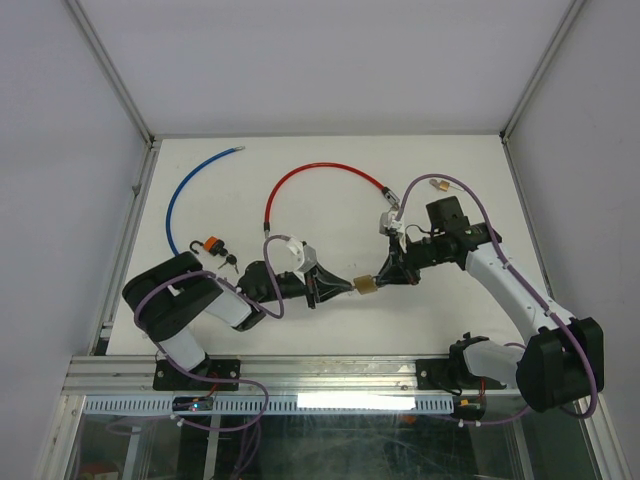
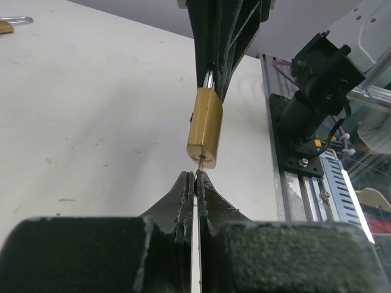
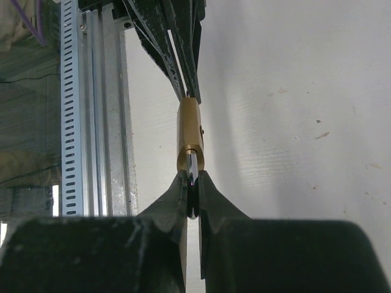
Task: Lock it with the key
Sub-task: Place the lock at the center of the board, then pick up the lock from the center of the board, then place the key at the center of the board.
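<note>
Brass padlock (image 1: pixel 366 285): suspended over front-centre of bench (image 1: pixel 300 200), between both tools.
Key (image 2: pixel 197 172): seated in padlock's base.
Left tool (image 1: pixel 347 287): clenched on key.
Right tool (image 1: pixel 384 277): clenched on shackle (image 3: pixel 192 163).
Red cable (image 1: pixel 320 170): well behind.

You have two brass padlocks, the near padlock (image 1: pixel 366 285) and the far padlock (image 1: pixel 439 185); two cable locks, the blue cable (image 1: pixel 180 190) and the red cable (image 1: pixel 330 166); two tools, left tool (image 1: pixel 352 286) and right tool (image 1: pixel 381 278); one key (image 2: pixel 198 167) you can make out clearly; and one surface (image 1: pixel 330 225).
</note>
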{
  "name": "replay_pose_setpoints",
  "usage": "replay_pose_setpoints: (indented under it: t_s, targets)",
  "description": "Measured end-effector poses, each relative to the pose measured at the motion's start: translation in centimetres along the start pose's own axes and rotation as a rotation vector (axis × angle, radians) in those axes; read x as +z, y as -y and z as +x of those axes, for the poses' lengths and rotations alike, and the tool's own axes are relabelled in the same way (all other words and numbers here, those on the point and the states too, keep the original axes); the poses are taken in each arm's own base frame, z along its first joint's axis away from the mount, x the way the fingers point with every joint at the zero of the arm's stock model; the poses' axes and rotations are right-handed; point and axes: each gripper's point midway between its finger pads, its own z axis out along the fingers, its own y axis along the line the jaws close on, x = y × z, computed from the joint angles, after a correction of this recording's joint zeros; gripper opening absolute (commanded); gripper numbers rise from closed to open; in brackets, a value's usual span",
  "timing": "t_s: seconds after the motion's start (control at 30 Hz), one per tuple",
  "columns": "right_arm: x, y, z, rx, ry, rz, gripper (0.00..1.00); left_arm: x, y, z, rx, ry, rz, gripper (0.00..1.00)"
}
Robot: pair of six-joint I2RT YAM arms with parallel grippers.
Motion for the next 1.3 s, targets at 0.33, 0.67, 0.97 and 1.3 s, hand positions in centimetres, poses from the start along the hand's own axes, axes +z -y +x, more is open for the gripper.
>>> replay_pose_setpoints:
  t_s: [0.33,0.67,0.97,1.3]
  targets:
    - [-0.3,0.4,0.1,0.008,-0.002,0.018,0.0,-4.2,-1.7,2.9,-0.029,-0.09,-0.106,0.0]
    - [-1.1,2.4,0.3,0.065,-0.009,0.115,0.0,-4.2,-1.4,1.7,-0.136,-0.031,-0.118,0.0]
    - [-4.4,7.9,0.5,0.273,0.048,0.381,0.0,0.6,-3.9,-1.5,-0.389,0.074,-0.127,0.0]
    - [-10.2,14.2,3.1,0.64,0.199,0.666,0.0,9.7,-9.2,-0.5,-0.599,0.111,-0.167,0.0]
